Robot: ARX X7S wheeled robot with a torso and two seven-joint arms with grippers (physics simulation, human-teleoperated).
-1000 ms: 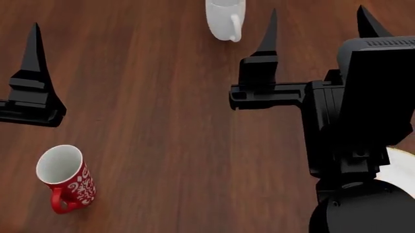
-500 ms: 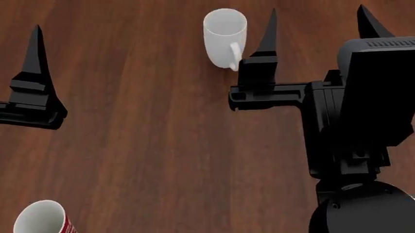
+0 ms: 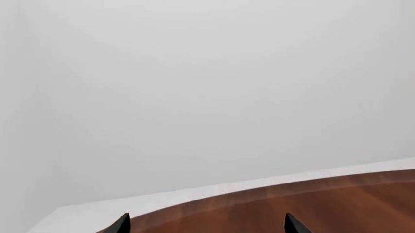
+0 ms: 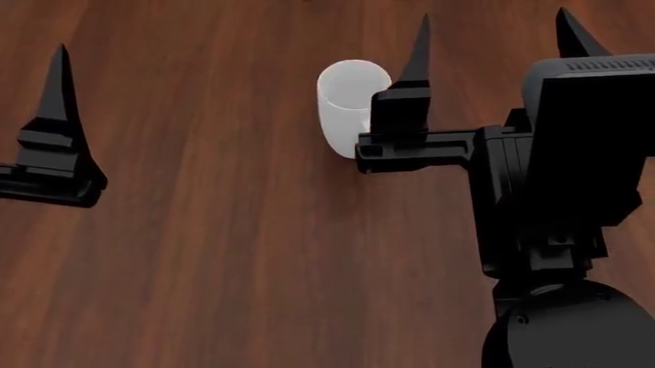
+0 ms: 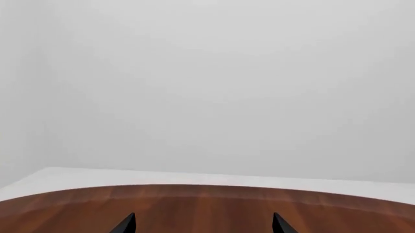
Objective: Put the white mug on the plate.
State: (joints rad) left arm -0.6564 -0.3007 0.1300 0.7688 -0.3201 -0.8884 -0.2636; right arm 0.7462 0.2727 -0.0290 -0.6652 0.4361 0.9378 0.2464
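The white mug stands upright on the brown wooden table, in the upper middle of the head view. Its handle side is hidden behind the left finger of my right gripper, which hangs open above the table with the mug just outside its jaws. My left gripper is open and holds nothing; in the head view only one of its fingers shows, far left of the mug. The right wrist view shows my right gripper with nothing between its tips. The plate is out of view.
My right arm's black body fills the right side of the head view. Both wrist views look across the table to its curved far edge and a plain white wall.
The head view has shifted: the white mug slid down the frame until it sits beside my right gripper's left finger. The red mug and the plate's edge have left the frame.
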